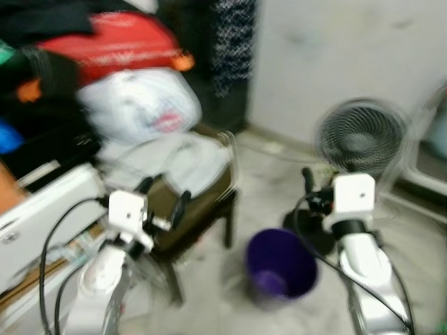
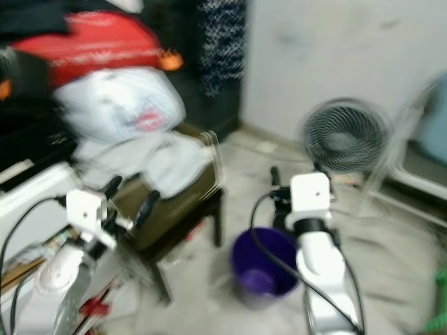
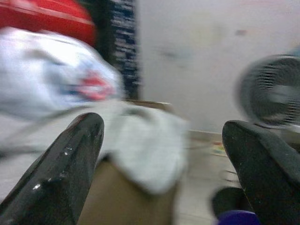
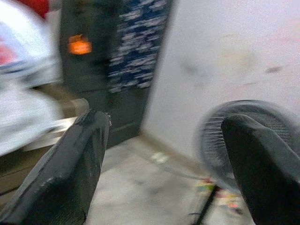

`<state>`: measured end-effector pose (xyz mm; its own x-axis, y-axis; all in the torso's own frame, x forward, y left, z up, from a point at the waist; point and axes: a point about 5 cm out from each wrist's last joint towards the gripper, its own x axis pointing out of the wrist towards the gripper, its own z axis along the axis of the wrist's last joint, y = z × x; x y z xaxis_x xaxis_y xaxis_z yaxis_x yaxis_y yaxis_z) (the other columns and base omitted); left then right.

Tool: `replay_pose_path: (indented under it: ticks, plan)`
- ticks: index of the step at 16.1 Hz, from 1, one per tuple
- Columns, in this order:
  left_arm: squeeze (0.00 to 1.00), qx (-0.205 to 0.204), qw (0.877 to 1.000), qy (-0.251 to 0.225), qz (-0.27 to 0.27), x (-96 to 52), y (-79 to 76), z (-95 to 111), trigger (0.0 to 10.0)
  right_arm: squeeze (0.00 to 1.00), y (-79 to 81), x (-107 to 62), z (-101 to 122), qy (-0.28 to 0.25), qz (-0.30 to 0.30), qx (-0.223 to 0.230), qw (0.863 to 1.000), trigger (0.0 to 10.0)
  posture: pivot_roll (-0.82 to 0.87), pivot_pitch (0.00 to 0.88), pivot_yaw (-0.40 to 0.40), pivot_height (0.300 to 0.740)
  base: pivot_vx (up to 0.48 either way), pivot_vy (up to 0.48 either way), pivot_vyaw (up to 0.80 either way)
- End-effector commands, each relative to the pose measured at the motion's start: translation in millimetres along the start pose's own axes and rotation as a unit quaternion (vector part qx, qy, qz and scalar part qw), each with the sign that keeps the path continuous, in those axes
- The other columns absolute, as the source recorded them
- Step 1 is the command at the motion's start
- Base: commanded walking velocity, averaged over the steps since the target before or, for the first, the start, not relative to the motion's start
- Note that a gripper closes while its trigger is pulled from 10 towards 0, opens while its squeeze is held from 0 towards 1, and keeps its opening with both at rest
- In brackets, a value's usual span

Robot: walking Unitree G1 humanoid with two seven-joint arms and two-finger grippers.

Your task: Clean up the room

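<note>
Blurred view: we hold our left gripper (image 1: 163, 197) spread over the stool (image 1: 202, 202); our right gripper (image 4: 164, 164), also spread, points past the bucket (image 1: 281, 266) beside it.

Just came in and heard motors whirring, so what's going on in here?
The robot is on the move in a cluttered room, so the pictures are blurred. Both arms are raised in front of it, and the left gripper and right gripper are open and hold nothing. A purple bucket stands on the floor between the arms, beside a brown stool draped with a white cloth. A floor fan stands by the wall, and bags are piled at the robot's left.
</note>
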<state>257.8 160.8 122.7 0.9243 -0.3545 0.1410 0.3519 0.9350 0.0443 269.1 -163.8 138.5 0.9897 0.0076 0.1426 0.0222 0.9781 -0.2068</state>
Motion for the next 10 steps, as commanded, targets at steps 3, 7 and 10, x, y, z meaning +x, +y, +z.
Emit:
replay_pose_path:
  ticks: [3, 7, 10]
  plan:
    - [0.00, 0.031, 0.999, 0.012, 0.019, 0.8, -0.6, 0.2, 10.0, 0.00, -5.2, -0.8, 1.0, 0.003, -0.004, 0.001, 1.000, 10.0, -0.12, 0.038, 0.016, 0.740, 0.000, 0.000, 0.80]
    - [0.00, 0.047, 0.998, 0.014, 0.035, -0.9, 1.0, 0.5, 10.0, 0.00, -3.3, -1.8, 2.4, 0.004, -0.005, 0.002, 1.000, 10.0, -0.12, 0.042, 0.020, 0.740, 0.000, 0.000, 0.80]
    - [0.00, 0.044, 0.998, 0.019, 0.048, -6.5, 3.4, -2.3, 10.0, 0.00, -2.6, -5.4, 5.1, 0.001, -0.005, 0.002, 1.000, 10.0, -0.13, 0.036, 0.020, 0.740, 0.000, 0.000, 0.80]
